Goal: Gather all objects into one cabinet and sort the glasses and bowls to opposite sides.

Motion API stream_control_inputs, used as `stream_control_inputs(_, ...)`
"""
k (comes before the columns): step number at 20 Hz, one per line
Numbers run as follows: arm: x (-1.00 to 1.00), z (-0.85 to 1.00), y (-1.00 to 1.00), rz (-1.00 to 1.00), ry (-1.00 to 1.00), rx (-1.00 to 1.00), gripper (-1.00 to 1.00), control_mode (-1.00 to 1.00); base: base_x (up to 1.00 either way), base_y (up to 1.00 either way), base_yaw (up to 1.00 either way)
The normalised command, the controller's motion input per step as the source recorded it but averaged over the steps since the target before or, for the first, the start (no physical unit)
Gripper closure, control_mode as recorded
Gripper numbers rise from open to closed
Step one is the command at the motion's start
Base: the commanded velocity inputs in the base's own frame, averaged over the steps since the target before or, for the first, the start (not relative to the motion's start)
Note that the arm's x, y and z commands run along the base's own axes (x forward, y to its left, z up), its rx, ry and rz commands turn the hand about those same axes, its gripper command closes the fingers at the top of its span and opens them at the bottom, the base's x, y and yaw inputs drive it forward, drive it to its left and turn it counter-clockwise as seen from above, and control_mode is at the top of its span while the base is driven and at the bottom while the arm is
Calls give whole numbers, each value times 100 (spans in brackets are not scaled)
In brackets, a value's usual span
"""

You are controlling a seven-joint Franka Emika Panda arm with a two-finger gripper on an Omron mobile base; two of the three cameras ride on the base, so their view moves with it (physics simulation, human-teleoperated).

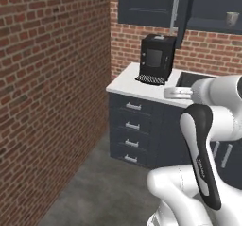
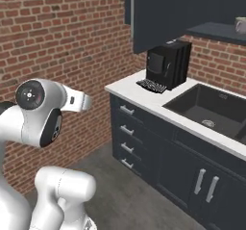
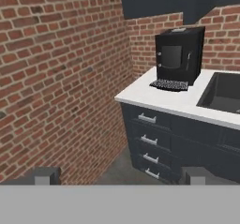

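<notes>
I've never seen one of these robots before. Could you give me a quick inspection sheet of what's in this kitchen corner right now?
Surface: white counter over dark drawers, with a dark sink set into it.
Job's things: cabinet above, door swung open; one pale mug on its shelf.
Clutter: black coffee machine on the counter.
Grippers: gripper in mid-air well short of the counter, jaws open, holding nothing.
Cables: nothing seen.
Surroundings: brick wall, grey floor.
</notes>
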Motion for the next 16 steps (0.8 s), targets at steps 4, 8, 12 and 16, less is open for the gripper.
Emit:
stream_control_inputs(4, 0, 0, 0, 0, 0, 0, -100, 100, -19, 0, -4)
stream_control_inputs(8, 0, 0, 0, 0, 0, 0, -100, 100, -38, -15, -24)
stream_control_inputs(12, 0, 0, 0, 0, 0, 0, -100, 100, -31, -30, -35)
stream_control_inputs(16, 0, 0, 0, 0, 0, 0, -100, 100, -22, -35, -36)
